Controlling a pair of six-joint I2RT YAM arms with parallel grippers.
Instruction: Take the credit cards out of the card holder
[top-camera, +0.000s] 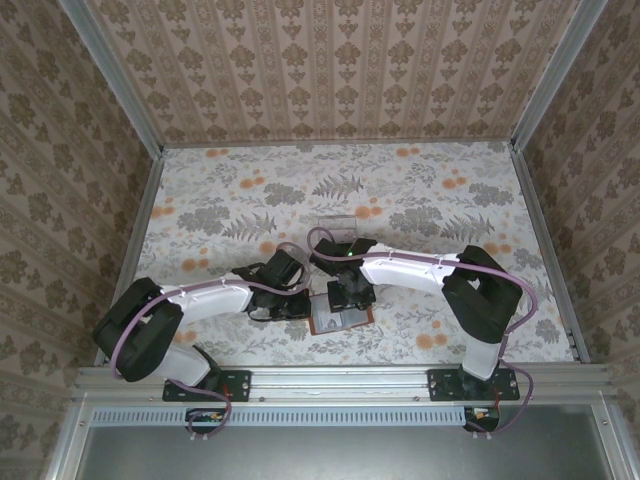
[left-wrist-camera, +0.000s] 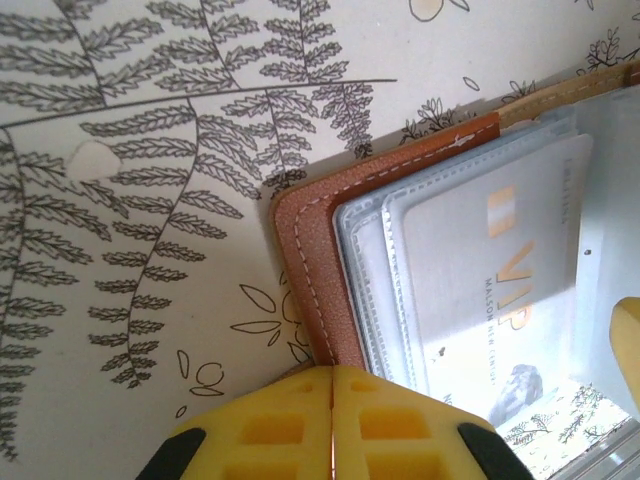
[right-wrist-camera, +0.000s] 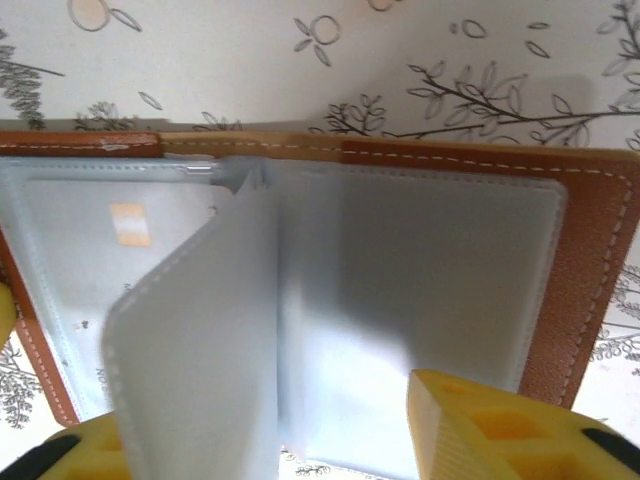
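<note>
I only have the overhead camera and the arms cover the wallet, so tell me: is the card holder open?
Observer: Yes. In the right wrist view the card holder lies open, its clear sleeves facing up.
Operator: Any card inside?
Observer: In the left wrist view, a silvery card marked VIP sits inside one sleeve.
Operator: What is my right gripper doing?
Observer: The right gripper is open, with a loose sleeve page standing up between its fingers.
</note>
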